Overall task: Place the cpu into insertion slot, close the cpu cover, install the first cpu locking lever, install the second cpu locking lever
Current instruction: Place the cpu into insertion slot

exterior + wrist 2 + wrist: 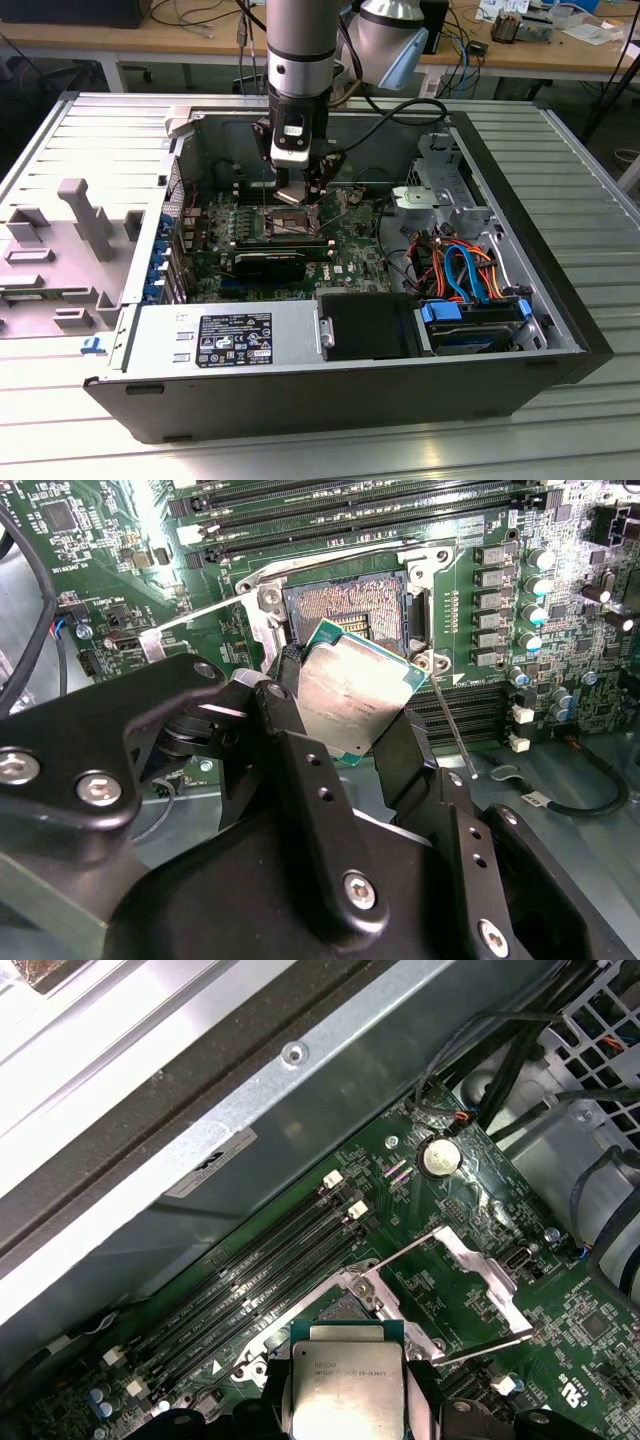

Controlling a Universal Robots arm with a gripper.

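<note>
My gripper [345, 715] is shut on the cpu [355, 695], a flat silver-topped square chip pinched by its edges between two black fingers. The chip hangs tilted, a little above and just off the insertion slot [345, 600], whose pale contact field lies uncovered. In the first wrist view the cpu [345, 1390] overlaps the near edge of the insertion slot [345, 1310]. The cpu cover [490, 1280], a silvery frame with a square window, is swung open beside the socket. Two thin locking levers [450, 725] stand released. In the exterior view the gripper [300, 192] hovers over the insertion slot [290, 222].
Long black memory slots [330, 510] flank the socket. A black graphics card [270, 265] lies toward the case front, with the power supply [230, 340] beyond it. Drive cage and coloured cables [460, 270] fill the exterior view's right. Case walls [130, 200] ring the board.
</note>
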